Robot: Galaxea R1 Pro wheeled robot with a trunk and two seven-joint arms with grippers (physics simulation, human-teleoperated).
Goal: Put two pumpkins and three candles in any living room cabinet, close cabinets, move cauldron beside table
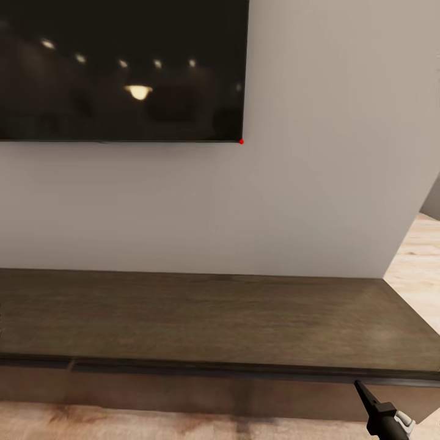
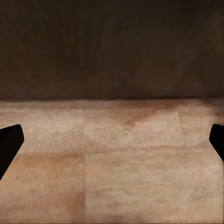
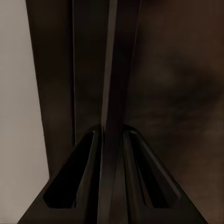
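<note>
Right fingers (image 3: 112,179) pinch the thin front edge of the cabinet (image 1: 201,318). It looks hard, heavy and smooth. Left fingers (image 2: 10,140) are spread wide.

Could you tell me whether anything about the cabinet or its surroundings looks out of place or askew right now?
Nothing is spilled or damaged. One thing stands out: the right claw sits at the front edge of the long dark-brown wooden cabinet, its fingers closed around a thin dark edge, seemingly a drawer front. The wall-mounted black screen hangs straight.
</note>
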